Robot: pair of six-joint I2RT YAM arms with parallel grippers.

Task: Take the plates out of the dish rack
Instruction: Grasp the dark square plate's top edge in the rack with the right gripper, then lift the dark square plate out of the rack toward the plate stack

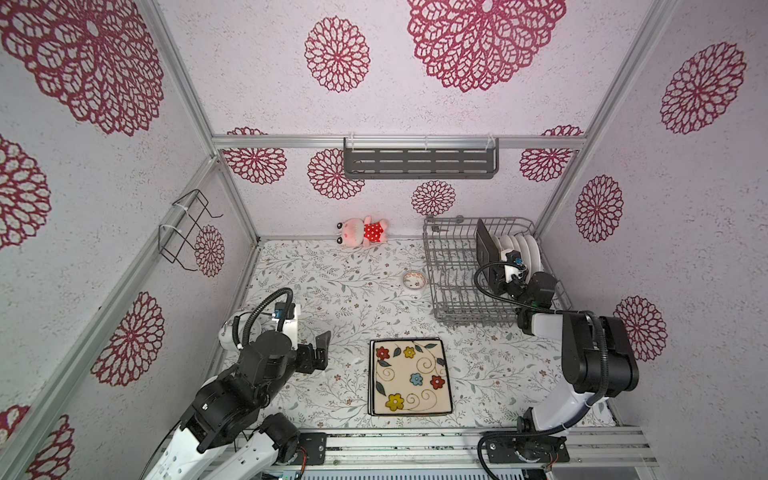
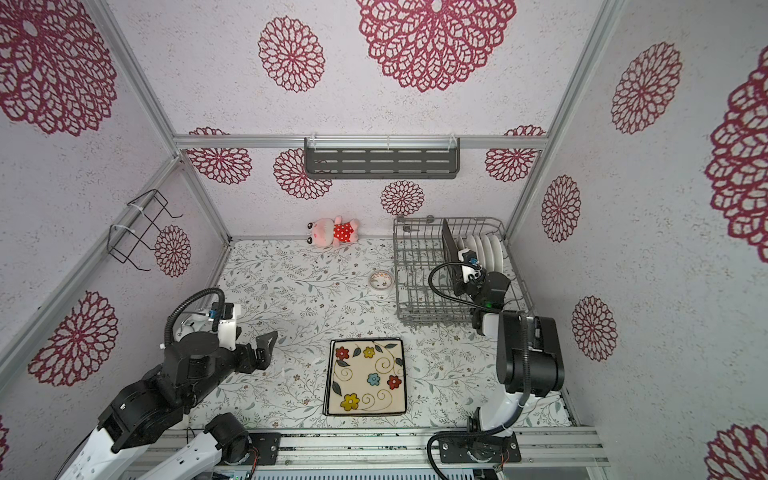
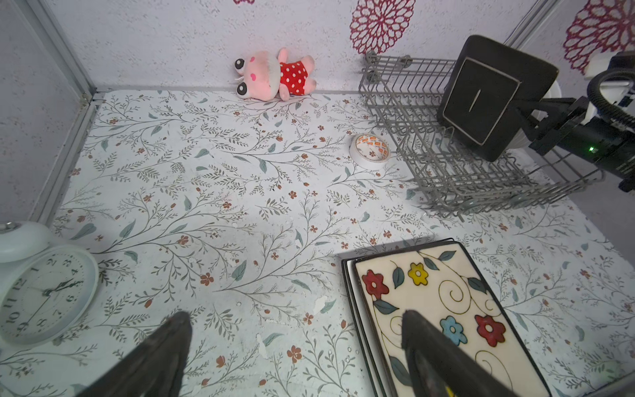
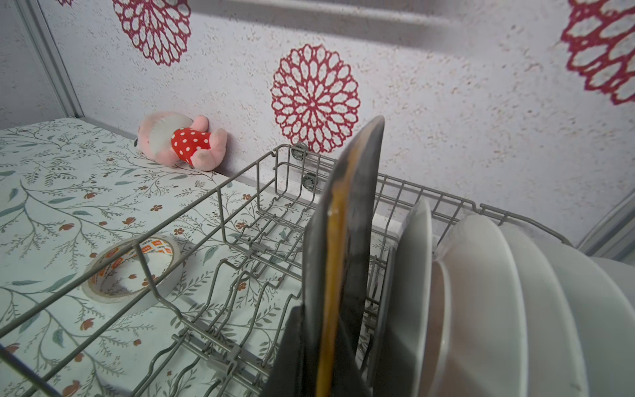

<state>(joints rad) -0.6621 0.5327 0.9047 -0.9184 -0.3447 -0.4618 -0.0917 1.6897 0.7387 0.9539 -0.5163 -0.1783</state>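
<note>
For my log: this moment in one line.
right gripper: shut on black square plate; left gripper: open; grey wire dish rack: white plates inside

One each: rack (image 1: 455, 266), black plate (image 3: 481, 103), toy (image 1: 363, 232), tape roll (image 3: 369, 164), clock (image 3: 44, 292).

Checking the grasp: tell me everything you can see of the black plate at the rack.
The black plate is square with rounded corners, matte dark, a thin pale line framing its centre panel. It stands on edge, tilted, in the dish rack beside the white round plates. The right gripper is shut on its edge.
</note>
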